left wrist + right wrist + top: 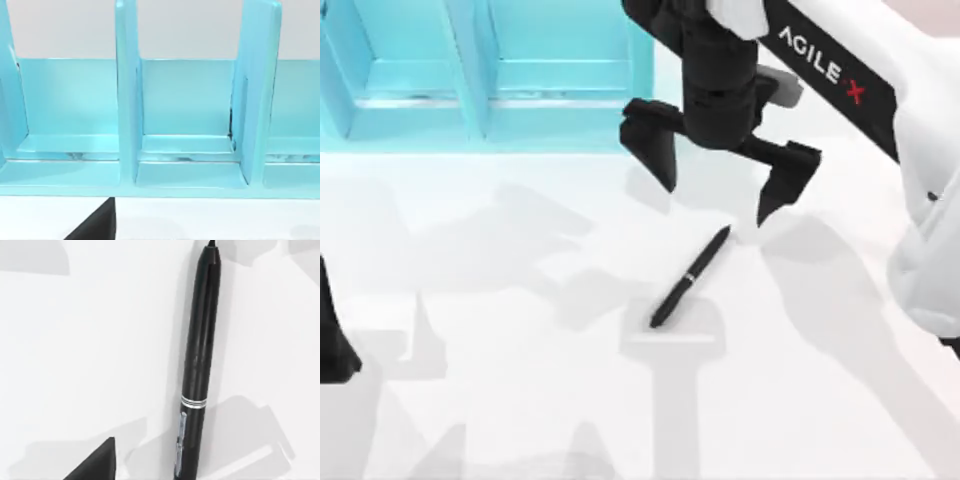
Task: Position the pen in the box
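The pen (691,276) lies flat on the table (500,330), slanted, well short of the box (485,75) and to its right-hand end, with bare table all round it. The right gripper (718,190) hangs between pen and box, just above the pen's upper tip, its fingers spread wide and holding nothing. The main risk, as I judge it, is a poor pinch: the pen is slim and round, so fingers closing off its middle or not square across it could roll it away or tip one end up. In the right wrist view the pen (197,370) runs lengthwise with its silver band low, so the gripper looks offset toward one end, not yet centred. A second risk comes later: the box's upright dividers (127,95) leave narrow bays, and a pen carried crosswise could catch a wall. The left arm (335,340) is parked at the table's left edge, far from the pen; whether its fingers are apart I cannot tell.
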Available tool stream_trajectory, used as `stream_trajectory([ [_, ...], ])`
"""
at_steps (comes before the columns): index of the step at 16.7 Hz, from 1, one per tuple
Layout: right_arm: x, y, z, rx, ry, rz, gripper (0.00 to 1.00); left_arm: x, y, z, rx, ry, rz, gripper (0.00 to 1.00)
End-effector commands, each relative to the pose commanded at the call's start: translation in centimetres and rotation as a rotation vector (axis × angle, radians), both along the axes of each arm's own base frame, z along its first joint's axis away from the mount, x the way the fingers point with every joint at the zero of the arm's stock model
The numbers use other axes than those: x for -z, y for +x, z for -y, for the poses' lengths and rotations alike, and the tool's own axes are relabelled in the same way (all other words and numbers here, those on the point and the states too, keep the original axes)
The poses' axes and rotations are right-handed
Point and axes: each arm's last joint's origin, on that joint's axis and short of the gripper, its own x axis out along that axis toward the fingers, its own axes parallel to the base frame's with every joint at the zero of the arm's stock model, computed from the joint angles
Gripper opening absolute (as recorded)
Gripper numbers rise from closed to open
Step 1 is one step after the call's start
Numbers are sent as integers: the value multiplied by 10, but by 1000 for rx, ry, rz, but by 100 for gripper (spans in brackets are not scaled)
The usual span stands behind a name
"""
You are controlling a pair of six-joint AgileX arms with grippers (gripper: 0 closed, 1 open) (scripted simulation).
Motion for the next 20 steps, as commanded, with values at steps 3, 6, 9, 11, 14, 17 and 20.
stream_trajectory([
  [3,16,0,-14,45,-19,-9,100,0,0,0,0,0,0,100],
  [6,24,0,-20,68,-27,-10,100,0,0,0,0,0,0,100],
  [9,24,0,-20,68,-27,-10,100,0,0,0,0,0,0,100],
  [11,24,1,-17,72,-26,-11,100,0,0,0,0,0,0,100],
  [14,29,3,-19,70,-26,-9,100,0,0,0,0,0,0,100],
  [17,45,6,-21,67,-26,-9,100,0,0,0,0,0,0,100],
  [20,72,6,-20,67,-29,-13,100,0,0,0,0,0,0,100],
])
